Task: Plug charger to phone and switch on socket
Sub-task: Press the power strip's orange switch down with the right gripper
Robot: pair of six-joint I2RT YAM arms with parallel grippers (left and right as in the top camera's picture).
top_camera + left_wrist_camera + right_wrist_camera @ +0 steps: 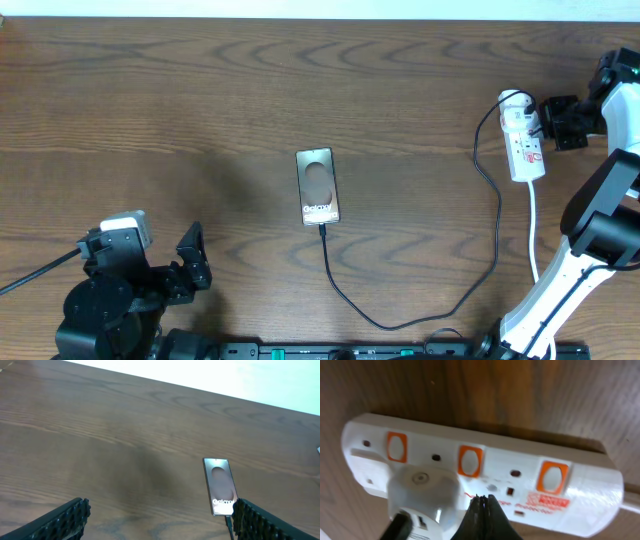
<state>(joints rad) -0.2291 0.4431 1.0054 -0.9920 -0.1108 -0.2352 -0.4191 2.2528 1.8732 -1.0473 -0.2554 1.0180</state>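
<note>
Arms stand highest overhead: left gripper (195,258), fingers apart, hangs at the table's (200,100) front-left corner, likely idle since the phone (318,187) mid-table has the charger (495,240) in. Left wrist: phone ahead, untouched. Right wrist: right gripper (482,502), pinched together, meets the socket (580,485) by the right edge, probably to press a switch.

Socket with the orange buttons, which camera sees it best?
The right wrist view. The socket fills the picture there, close up, with its three orange switches plain. The overhead view shows the whole socket but small, at the picture's right side. The left wrist view shows no socket you could make out.
</note>
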